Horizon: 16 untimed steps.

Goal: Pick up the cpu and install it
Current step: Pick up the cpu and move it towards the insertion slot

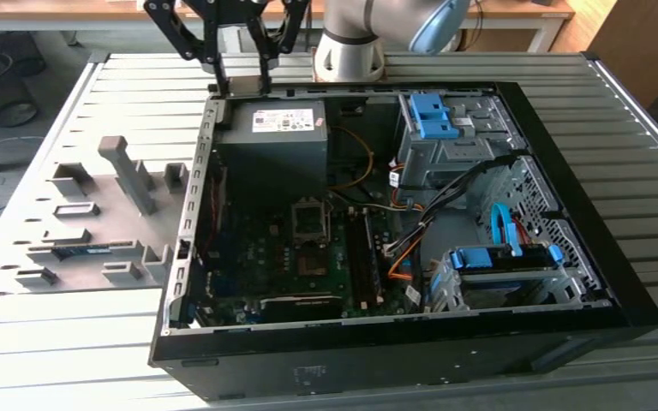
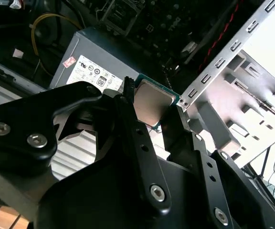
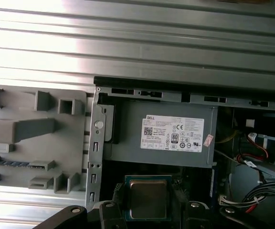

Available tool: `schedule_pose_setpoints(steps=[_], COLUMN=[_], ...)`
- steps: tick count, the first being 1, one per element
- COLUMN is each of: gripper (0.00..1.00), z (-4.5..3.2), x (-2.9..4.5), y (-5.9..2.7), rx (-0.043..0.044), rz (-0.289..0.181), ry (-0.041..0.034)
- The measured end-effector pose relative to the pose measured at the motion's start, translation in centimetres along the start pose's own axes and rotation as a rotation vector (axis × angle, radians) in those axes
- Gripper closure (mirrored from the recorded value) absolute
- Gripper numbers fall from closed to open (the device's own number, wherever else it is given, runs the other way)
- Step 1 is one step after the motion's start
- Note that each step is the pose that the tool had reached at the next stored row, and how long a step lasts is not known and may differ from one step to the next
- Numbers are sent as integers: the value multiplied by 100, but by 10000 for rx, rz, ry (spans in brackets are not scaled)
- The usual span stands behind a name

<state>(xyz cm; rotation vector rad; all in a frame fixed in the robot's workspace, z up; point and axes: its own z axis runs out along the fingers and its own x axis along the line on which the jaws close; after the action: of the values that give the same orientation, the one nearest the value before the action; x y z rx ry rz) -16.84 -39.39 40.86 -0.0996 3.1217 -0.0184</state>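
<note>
While arm [image 1: 358, 43] hangs over case's far corner, slatted tabletop [image 1: 66, 360] carries open computer case [image 1: 421, 368], with grey parts tray [image 1: 78, 214] beside it at exterior view's left. Inside case: grey power supply [image 1: 272, 145], dark socket frame [image 1: 309, 218] on motherboard. Jaws pinch cpu [image 2: 152, 101] [image 3: 148, 198] by opposite edges (metal face visible in both wrist views). Chip held aloft near power supply, well apart from socket frame.
</note>
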Motion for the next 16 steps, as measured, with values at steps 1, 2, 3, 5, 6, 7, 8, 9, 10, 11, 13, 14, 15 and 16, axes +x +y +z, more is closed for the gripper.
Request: schedule_pose_setpoints(steps=[1,2,3,5,6,7,8,9,10,11,13,14,15,16], gripper=[53,53,53,53,53,53,53,53,53,53,53,53,53,53], z=[1,2,3,5,6,7,8,9,11,12,16,18,19,21], x=[-22,-45,-67,-112,-136,-159,-183,-211,-241,-271,-340,-373,-405,-437], y=[-1,-3,-4,-7,-9,-10,-12,-14,-15,-17,-21,-24,-26,-28], rx=[-1,0,0,0,0,0,0,0,0,0,-1,-1,-1,-1], rz=[0,0,0,-1,0,0,0,1,1,0,1,0,0,0], ry=[0,0,1,1,2,2,3,3,5,6,8,10,12,13])
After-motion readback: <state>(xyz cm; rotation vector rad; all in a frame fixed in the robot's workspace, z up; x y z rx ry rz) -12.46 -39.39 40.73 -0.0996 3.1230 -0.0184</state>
